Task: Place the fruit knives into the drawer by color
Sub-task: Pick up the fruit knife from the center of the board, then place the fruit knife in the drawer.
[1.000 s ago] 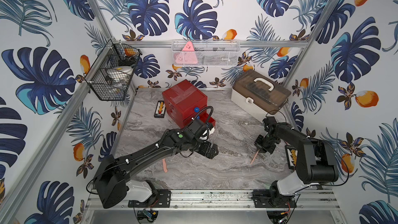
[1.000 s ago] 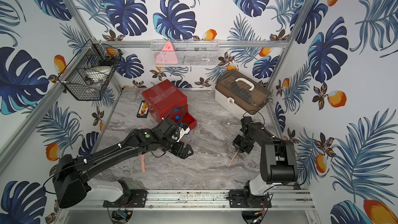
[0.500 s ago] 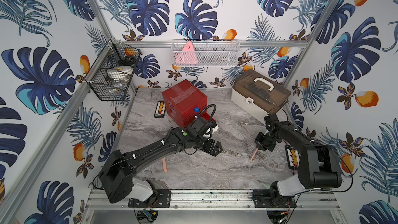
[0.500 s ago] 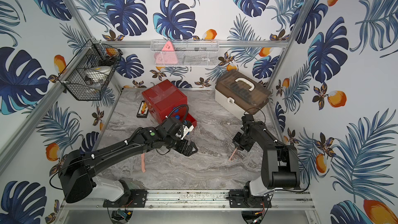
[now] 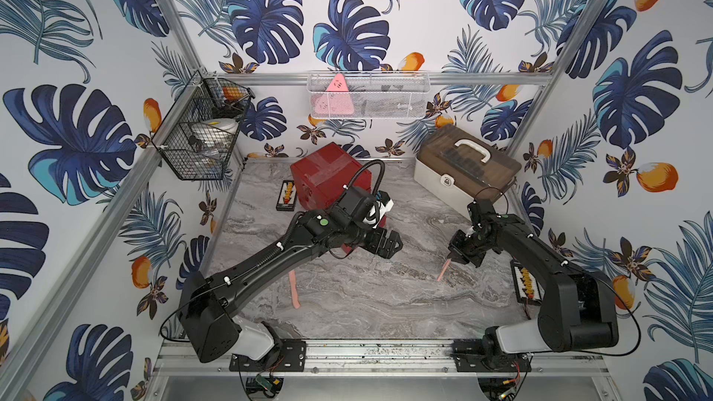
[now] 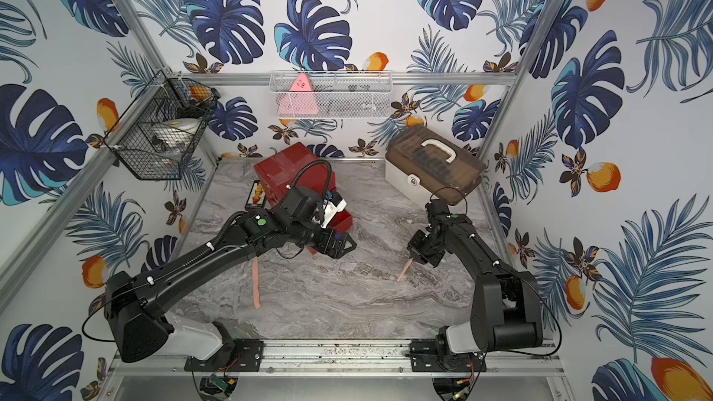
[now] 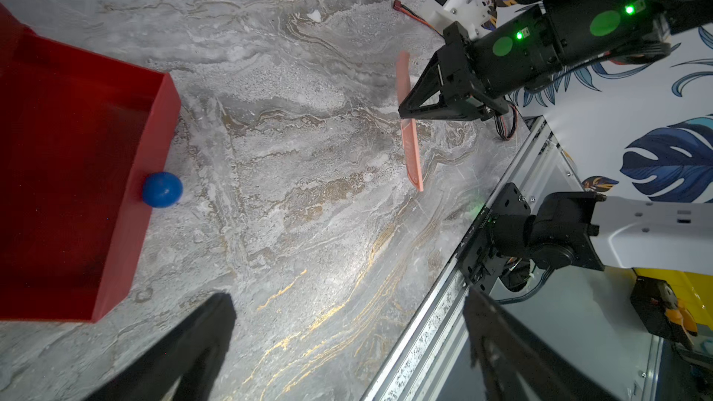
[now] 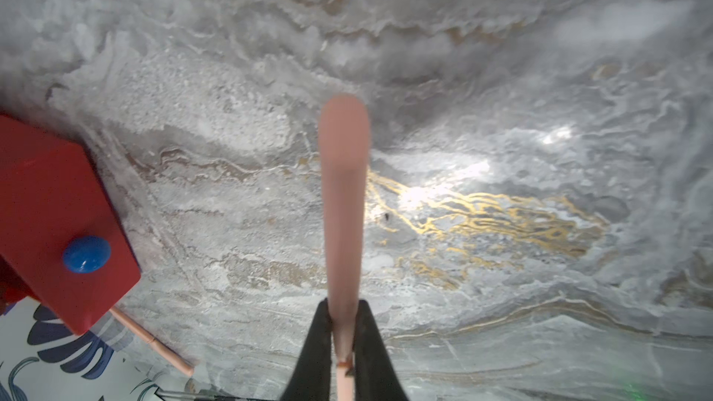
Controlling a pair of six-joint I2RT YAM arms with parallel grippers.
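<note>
Fruit knives of the salmon-pink pair are the only ones seen. One pink knife (image 7: 412, 148) is pinched between the pressed-together jaws of the right gripper (image 7: 403, 109). It is slanted down toward the marble tabletop (image 5: 366, 295) and held well apart from the red three-drawer chest (image 5: 328, 175). The other pink knife (image 5: 295, 291) is laid flat on the tabletop, partly under the left arm (image 5: 270, 260). The left gripper (image 5: 397, 245) is spread wide and empty, and is hung just beside the pulled-out drawer (image 7: 166, 109). A slip is judged the main risk: the held knife is thin and smooth and much of it overhangs the jaws, so it could be swung or dropped if its tip were knocked on the drawer wall. A collision is also judged possible, since the left arm is stretched between the right gripper and the drawer. No knife is seen in the part of the open drawer that shows. The teal and green knives are not seen, and whether they are kept in the shut drawers cannot be told. The beige case (image 5: 463, 171) is shut, its contents unclear. Pale objects too small to name are held in a black wire basket (image 5: 193, 156), and a pink triangular item (image 5: 335, 100) in a white mesh basket (image 5: 405, 106).
</note>
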